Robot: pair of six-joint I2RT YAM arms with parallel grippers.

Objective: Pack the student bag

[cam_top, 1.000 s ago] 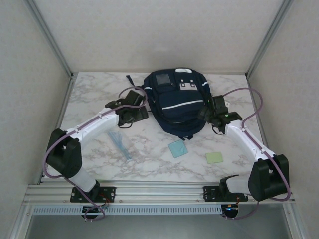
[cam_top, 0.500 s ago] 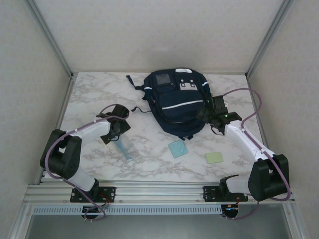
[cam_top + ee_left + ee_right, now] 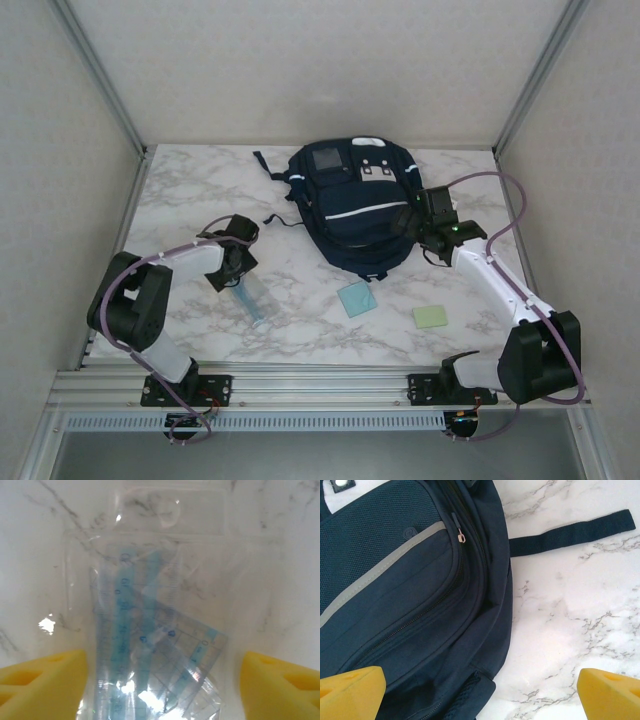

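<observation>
Clock read in the top view, 12 o'clock far from the arm bases.

- Table (image 3: 180,200): bears every item.
- Student bag (image 3: 352,205): lies flat at 12 o'clock of the table's centre.
- Pouch of rulers (image 3: 250,297): on the table at 8 o'clock of the bag, well apart.
- Left gripper (image 3: 232,262): over the pouch's 11 o'clock end, a finger on either side.
- Flat square sheet (image 3: 357,298): at 6 o'clock of the bag, just beside its near end.
- Small pad (image 3: 431,316): at 4 o'clock of the sheet, near.
- Right gripper (image 3: 415,222): over the bag's 4 o'clock edge.

A robot lab test cell: a marble-patterned table (image 3: 180,200) enclosed by an aluminium frame (image 3: 100,75) and white panel walls (image 3: 320,60).
</observation>
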